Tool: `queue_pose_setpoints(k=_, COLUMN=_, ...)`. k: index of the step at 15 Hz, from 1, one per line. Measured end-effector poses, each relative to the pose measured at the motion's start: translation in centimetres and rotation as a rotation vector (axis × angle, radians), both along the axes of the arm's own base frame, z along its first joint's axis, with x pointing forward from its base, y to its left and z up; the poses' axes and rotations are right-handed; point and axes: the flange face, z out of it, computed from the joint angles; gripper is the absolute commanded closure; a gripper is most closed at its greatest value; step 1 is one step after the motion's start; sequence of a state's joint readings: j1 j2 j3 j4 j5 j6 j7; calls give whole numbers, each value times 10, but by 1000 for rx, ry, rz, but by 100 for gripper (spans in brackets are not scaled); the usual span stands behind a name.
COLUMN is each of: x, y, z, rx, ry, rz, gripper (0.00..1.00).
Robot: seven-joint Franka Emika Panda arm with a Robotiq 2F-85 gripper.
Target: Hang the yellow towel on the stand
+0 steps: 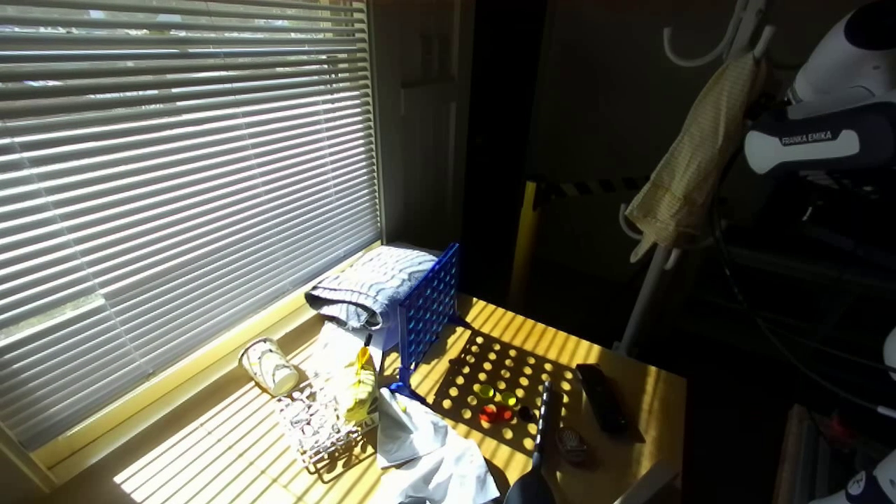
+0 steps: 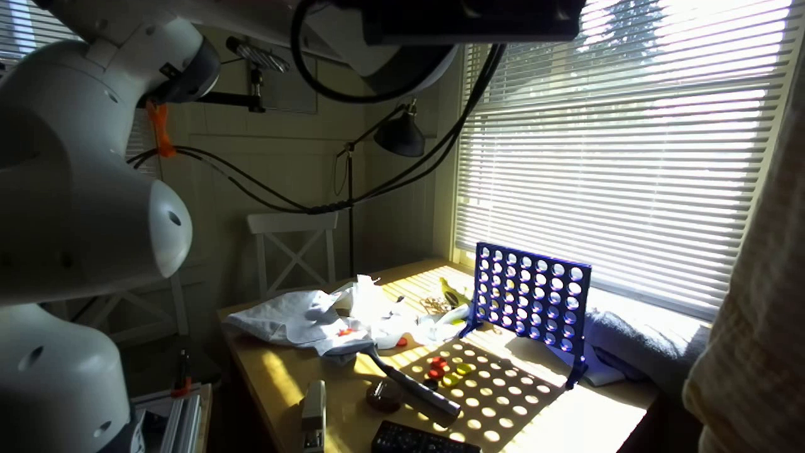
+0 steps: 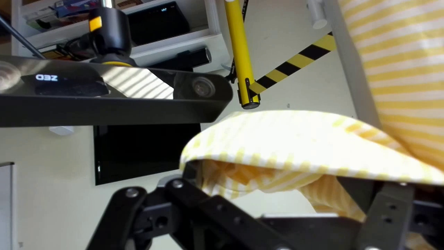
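One yellow towel [image 1: 700, 147], hanging at an upper hook [image 1: 764, 40] of the stand [image 1: 647, 297], and the tool [image 3: 275, 178] is spread wide, a fold stretched clean across it, hiding the tips! Beyond it, one yellow post [image 3: 241, 48]; down on the table [image 1: 661, 399], one blue rack [image 1: 428, 308], one cup [image 1: 269, 366], one remote [image 1: 600, 400], and in the rack's shadow two red discs [image 1: 488, 414], two yellow discs [image 1: 508, 399] and one dark disc [image 2: 431, 382]

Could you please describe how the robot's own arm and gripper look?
The arm is whitish, with rounded shells, dark sections and "FRANKA EMIKA" lettering. Black cables loop beside it, with an orange tie. The gripper is black and grey, with angular links and round screws.
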State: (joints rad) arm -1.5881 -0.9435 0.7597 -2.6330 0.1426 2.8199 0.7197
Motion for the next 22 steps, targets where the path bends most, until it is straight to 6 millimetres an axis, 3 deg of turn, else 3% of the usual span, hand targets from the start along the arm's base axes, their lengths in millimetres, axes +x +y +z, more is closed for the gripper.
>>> queue_pose_setpoints(k=9, x=12, y=45, z=27, rx=-102, ry=-114, rz=199, gripper=0)
queue_pose_setpoints(k=14, x=17, y=61, z=30, rx=-73, ry=-141, rz=258, gripper=0)
queue_pose_setpoints(k=22, x=33, y=86, z=18, rx=37, ry=-98, rz=304, gripper=0)
